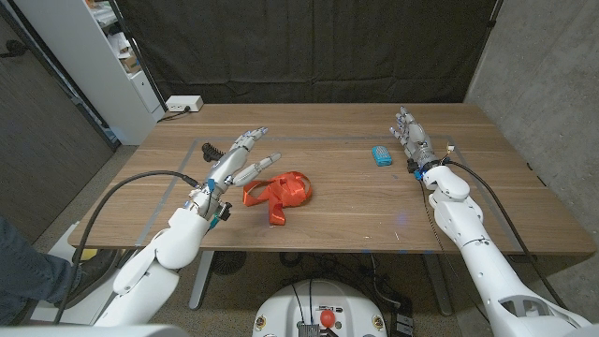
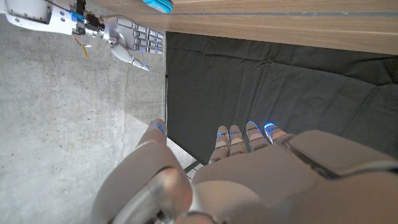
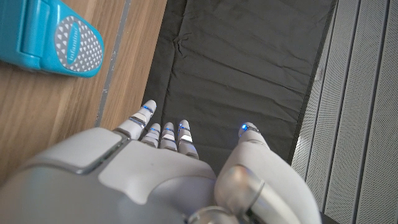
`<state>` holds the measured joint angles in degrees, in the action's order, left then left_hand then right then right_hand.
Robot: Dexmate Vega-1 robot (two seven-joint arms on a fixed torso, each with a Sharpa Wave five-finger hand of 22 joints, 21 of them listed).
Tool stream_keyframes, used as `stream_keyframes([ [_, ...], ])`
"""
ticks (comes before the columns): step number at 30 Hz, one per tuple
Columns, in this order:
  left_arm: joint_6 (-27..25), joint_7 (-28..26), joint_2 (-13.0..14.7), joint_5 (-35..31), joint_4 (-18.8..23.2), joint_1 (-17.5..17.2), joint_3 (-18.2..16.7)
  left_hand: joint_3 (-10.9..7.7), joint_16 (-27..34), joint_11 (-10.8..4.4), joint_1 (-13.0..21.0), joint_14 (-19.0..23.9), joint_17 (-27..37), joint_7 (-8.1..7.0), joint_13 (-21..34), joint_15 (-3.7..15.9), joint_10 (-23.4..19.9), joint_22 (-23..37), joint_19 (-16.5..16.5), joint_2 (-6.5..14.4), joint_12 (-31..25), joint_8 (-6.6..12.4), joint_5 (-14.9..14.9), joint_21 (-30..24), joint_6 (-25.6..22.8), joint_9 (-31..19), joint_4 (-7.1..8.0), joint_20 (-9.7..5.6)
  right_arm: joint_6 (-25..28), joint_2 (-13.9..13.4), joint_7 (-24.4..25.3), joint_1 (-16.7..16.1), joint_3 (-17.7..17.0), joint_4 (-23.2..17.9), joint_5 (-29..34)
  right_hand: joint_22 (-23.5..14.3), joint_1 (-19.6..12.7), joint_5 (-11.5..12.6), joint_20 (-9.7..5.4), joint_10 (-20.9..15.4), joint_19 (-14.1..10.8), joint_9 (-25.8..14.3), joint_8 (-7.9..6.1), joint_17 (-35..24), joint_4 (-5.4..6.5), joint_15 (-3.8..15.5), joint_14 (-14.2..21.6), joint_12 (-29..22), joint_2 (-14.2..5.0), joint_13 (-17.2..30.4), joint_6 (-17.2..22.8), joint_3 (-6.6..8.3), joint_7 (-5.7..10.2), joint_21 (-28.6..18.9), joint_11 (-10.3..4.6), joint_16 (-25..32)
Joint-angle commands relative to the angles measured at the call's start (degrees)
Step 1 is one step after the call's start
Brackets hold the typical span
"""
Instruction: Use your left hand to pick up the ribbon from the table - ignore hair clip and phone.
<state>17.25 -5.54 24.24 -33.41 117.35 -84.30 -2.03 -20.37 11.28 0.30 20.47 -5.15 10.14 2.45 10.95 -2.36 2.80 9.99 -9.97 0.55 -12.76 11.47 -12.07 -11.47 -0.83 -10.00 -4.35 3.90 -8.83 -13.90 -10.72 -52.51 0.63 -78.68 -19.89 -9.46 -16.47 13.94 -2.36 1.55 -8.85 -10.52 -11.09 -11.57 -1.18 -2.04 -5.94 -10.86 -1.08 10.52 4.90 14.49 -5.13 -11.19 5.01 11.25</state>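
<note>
Your left hand [image 1: 236, 165] holds nothing, fingers spread apart, hovering just beside the red ribbon [image 1: 281, 194], which lies loosely coiled on the wooden table [image 1: 356, 215] near its middle; that stance suits an approach to the grasp. Your right hand [image 1: 413, 140] stands well apart, fingers extended and empty, near the blue phone [image 1: 380, 154], evidently parked clear of the work
</note>
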Motion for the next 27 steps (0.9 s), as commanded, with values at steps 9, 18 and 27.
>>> stream_keyframes([
  [9,-8.72,-2.62,4.09,-10.99,4.92,-0.71,3.72,-0.42,-0.33,-0.15,1.28,0.16,0.11,0.13,0.13,0.23,-0.14,0.27,-2.0,0.37,0.01,0.1,0.23,0.12,-0.55,-0.35,-0.85,0.8,-0.09,-0.04,-0.42,0.42,-0.27,0.99,-0.26,-0.31,-0.67,0.13,0.12,-0.01,-0.14,-0.27,-0.19,-0.23,-0.46,0.14,0.01,-0.33,-0.07,0.12,0.49,0.0,-0.24,0.16,0.57,0.32],
  [18,-11.93,-2.19,6.75,-14.86,6.69,-0.25,5.59,-0.66,-0.36,-0.28,1.77,0.2,0.11,-0.02,0.13,0.5,-0.29,0.28,-2.17,0.59,0.01,0.02,0.28,0.18,-0.54,-0.36,-1.25,0.89,0.25,-0.28,-0.32,0.09,-0.46,0.73,-0.1,-0.31,-0.63,0.12,0.12,0.02,-0.16,-0.27,-0.19,-0.24,-0.49,0.15,0.02,-0.32,-0.13,0.12,0.54,-0.02,-0.23,0.16,0.55,0.33],
  [27,-15.82,-1.08,8.2,-17.52,8.2,0.07,7.23,-0.95,-0.19,0.23,2.98,0.93,0.12,0.08,0.19,-0.16,-0.45,0.31,-1.14,0.28,0.06,-0.19,0.29,-0.2,-0.1,-0.4,-2.44,2.48,0.18,-0.09,-0.1,-0.22,-0.77,0.64,-0.25,-0.31,-0.58,0.12,0.22,0.01,-0.14,-0.27,-0.17,-0.24,-0.53,-0.03,0.11,-0.31,-0.15,0.13,0.56,-0.07,-0.21,0.17,0.46,0.36],
])
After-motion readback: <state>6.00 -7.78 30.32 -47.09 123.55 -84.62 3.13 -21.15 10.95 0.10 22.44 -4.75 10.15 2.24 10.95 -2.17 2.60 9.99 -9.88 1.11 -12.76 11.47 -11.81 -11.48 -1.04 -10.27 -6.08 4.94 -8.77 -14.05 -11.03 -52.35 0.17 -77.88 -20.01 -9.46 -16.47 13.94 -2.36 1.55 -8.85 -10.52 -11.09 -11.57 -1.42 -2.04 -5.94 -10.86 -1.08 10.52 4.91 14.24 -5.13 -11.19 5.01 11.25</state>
